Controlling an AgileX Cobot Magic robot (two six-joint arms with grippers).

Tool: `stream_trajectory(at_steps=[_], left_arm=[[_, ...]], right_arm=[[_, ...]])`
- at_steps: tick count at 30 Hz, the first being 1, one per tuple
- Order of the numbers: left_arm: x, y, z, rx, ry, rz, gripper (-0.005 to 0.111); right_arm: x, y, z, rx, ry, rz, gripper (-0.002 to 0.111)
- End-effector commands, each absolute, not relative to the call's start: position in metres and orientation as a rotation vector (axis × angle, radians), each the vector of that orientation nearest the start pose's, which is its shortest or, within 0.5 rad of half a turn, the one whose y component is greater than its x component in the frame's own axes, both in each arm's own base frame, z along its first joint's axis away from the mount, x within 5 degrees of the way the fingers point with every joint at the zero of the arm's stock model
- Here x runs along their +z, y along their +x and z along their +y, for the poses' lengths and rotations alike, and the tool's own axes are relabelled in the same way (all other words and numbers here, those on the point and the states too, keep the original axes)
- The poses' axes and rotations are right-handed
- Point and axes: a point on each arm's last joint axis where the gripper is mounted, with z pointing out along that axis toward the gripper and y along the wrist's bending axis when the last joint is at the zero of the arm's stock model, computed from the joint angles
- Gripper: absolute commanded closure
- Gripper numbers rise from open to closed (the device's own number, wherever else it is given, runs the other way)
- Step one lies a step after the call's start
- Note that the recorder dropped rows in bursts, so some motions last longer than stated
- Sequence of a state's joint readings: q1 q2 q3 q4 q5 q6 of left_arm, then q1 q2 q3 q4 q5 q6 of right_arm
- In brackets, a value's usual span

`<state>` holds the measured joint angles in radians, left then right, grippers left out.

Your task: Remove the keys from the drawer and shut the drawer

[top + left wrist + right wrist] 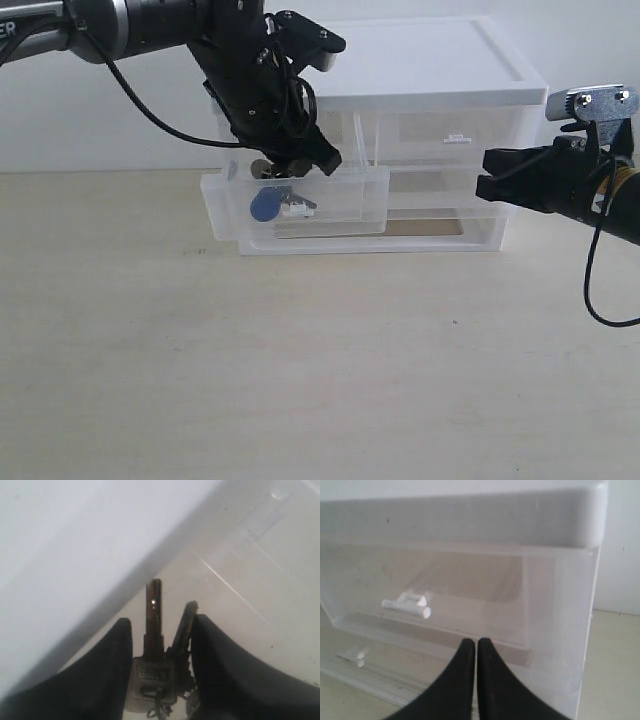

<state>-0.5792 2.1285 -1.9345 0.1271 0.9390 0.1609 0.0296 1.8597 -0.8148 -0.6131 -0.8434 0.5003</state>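
Note:
The drawer (pixel 350 205) is pulled out of the unit's upper left and stands open. My left gripper (pixel 300 163) reaches down into it from above. In the left wrist view the gripper (pixel 160 625) has its two black fingers closed against the keys (pixel 153 645), with two key blades sticking out past the fingertips. Below the fingers the bunch of keys (pixel 290 203) and its blue fob (pixel 264 206) hang inside the drawer, seen through its clear front. My right gripper (pixel 487 175) hovers shut and empty to the right of the unit, fingertips (pixel 466 645) pressed together.
The white-topped drawer unit (pixel 430 90) stands at the back of the beige table (pixel 300 380). Its upper right drawer (pixel 450 135) is closed, and its white tab handle (pixel 407 605) shows in the right wrist view. The full-width drawer (pixel 440 225) lies below.

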Motion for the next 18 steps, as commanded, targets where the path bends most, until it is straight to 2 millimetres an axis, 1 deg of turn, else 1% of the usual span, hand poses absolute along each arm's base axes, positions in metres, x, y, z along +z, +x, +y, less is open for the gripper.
stream_trajectory(at_steps=[1,3,9,18], left_arm=[[0.252,0.408,-0.250,0.026,1.042,2.439,0.088],[0.252,0.408,-0.250,0.026,1.046,2.433,0.103],[0.255,0.410,-0.252,0.018,1.038,2.399,0.102],[0.286,0.404,-0.250,0.000,1.018,2.307,0.102]], right_arm=[[0.174,0.360,0.051,0.461,-0.293,1.761,0.108],[0.174,0.360,0.051,0.461,-0.293,1.761,0.108],[0.174,0.360,0.051,0.461,-0.293,1.761,0.108],[0.174,0.360,0.051,0.461,-0.291,1.761,0.108]])
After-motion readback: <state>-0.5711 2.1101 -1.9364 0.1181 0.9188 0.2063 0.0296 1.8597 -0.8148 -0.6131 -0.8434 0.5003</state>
